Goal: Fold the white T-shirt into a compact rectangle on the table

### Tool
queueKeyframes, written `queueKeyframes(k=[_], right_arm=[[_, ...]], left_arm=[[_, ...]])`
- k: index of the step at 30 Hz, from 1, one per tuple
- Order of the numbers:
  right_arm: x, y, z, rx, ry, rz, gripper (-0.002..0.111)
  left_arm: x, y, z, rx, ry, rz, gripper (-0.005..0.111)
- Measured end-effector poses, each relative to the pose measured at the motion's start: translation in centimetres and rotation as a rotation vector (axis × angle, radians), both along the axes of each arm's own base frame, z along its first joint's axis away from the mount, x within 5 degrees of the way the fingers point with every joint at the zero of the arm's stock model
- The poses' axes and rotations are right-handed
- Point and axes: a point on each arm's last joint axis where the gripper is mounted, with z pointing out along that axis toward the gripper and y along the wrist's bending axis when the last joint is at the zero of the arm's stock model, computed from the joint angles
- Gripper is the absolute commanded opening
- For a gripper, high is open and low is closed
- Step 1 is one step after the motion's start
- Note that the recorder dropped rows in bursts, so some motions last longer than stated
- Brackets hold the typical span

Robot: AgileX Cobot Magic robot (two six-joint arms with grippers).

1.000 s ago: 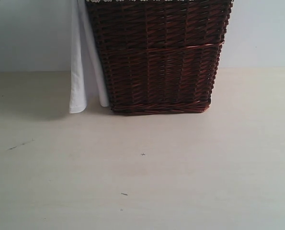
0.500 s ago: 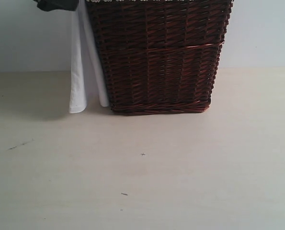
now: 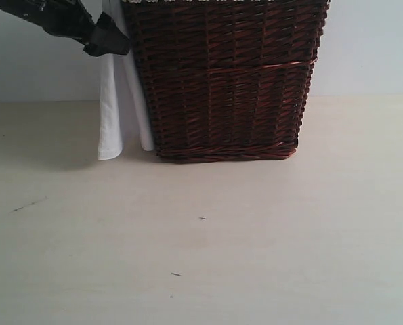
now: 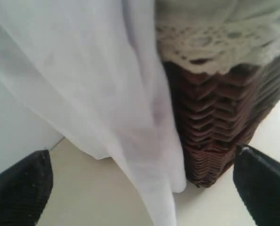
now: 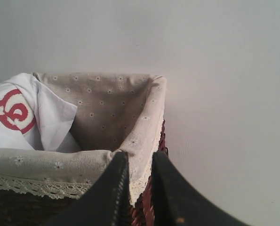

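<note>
Table (lightly scuffed) bears wicker basket.

- The wicker basket runs off the exterior view's upper edge, so only a sliver of its rim shows.
- The white T-shirt hangs beside the basket's left wall. Its upper part is cut by the same edge and partly covered by the left gripper, whose jaws cannot be made out there.
- In the left wrist view the shirt hangs close to the lens, soft and blurred, and the gripper's fingertips are clipped by the frame's edges.
- In the right wrist view the red letter is cut by the frame's edge, and most of the shirt lies hidden behind the liner.
- The right gripper is also cut off; whether its close-set fingers pinch the liner's rim cannot be told.
</note>
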Motion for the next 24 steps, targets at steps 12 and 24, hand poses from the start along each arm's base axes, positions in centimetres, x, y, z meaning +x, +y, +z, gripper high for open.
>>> queueKeyframes(k=[12, 24], right_arm=[[0.0, 0.1, 0.0, 0.001, 0.001, 0.007, 0.02], [0.0, 0.2, 0.0, 0.002, 0.003, 0.019, 0.02]], left_arm=[[0.5, 0.4, -0.3, 0.014, -0.002, 0.067, 0.105], [1.8, 0.1, -4.2, 0.024, 0.096, 0.079, 0.105]])
